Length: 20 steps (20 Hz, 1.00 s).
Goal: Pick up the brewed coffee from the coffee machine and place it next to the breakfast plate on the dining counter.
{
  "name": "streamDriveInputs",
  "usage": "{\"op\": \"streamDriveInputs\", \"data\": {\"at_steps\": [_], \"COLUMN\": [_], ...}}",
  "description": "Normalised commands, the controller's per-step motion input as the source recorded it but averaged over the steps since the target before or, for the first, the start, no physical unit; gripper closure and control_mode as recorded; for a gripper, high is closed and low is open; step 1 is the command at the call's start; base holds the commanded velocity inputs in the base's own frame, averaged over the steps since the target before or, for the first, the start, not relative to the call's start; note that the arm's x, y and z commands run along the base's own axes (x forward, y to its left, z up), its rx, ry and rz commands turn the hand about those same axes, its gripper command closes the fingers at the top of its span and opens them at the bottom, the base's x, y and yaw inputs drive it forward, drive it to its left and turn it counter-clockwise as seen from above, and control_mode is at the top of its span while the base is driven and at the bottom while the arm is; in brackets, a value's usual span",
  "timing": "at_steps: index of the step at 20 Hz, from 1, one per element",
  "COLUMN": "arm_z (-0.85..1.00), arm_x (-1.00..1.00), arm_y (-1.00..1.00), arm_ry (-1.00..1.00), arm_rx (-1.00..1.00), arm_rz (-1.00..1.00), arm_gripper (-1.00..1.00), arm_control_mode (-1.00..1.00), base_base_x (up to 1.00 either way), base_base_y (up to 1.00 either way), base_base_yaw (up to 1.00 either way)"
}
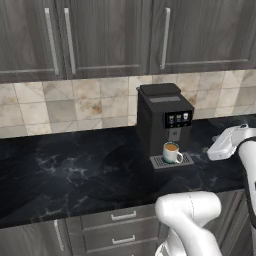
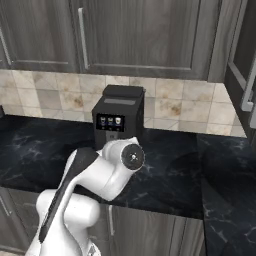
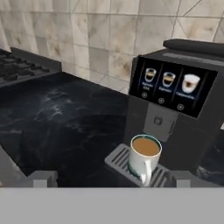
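Mug [image 3: 145, 158] is sitting on the machine's [image 3: 175, 105] drip tray [image 3: 120, 161], gripper [image 3: 113, 178] hanging wide open and empty near it, needing a level approach, straddling the cup body.

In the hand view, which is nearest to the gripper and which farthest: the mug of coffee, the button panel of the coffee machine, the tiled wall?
1. The brewed coffee, on the drip tray just ahead of the open gripper.
2. The button panel, above and behind the mug.
3. The tiled wall, behind the coffee machine.
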Motion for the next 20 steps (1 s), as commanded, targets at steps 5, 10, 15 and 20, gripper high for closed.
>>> {"op": "streamDriveInputs", "data": {"at_steps": [5,10,15,20], "arm_z": [-0.58,-0.51,-0.48,-0.32], "arm_x": [0.5,0.56,0.38,0.25], "arm_y": [-0.09,0.24,0.02,0.0], "arm_ry": [-0.06,0.0,0.0,0.0], "arm_rx": [0.0,0.04,0.02,0.04], "arm_rz": [0.43,0.09,0.0,0.0], "arm_gripper": [-1.0,-1.0,-1.0,-1.0], "arm_control_mode": [-1.0,-1.0,-1.0,-1.0], "base_base_x": [0.0,0.0,0.0,0.0], "base_base_y": [0.0,0.0,0.0,0.0], "base_base_yaw": [0.0,0.0,0.0,0.0]}}
